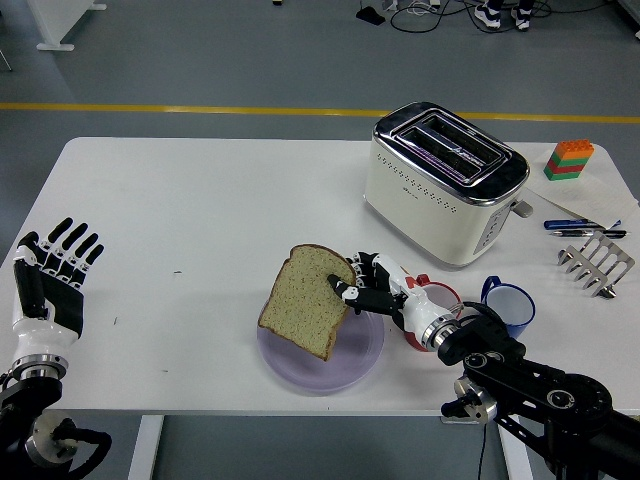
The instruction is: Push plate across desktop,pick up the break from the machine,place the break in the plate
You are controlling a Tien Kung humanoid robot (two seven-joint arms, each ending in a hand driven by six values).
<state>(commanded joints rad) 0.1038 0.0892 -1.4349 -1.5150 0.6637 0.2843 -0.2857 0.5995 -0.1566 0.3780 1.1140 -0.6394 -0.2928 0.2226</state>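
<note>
Head view: my right hand [372, 290] has its fingers [345, 291] pinched on the bread slice [305, 313], held tilted over the purple plate [368, 345] at the bench's [200, 200] six o'clock; I judge placing is in hand, lowering and release next. Left hand [50, 275] idle at nine, fingers spread, empty. Toaster [445, 180] at one; red cup [436, 310] and blue cup [508, 303] crowd the wrist.

No readable text, small mark on toaster [445, 185] front too blurred to read
</note>
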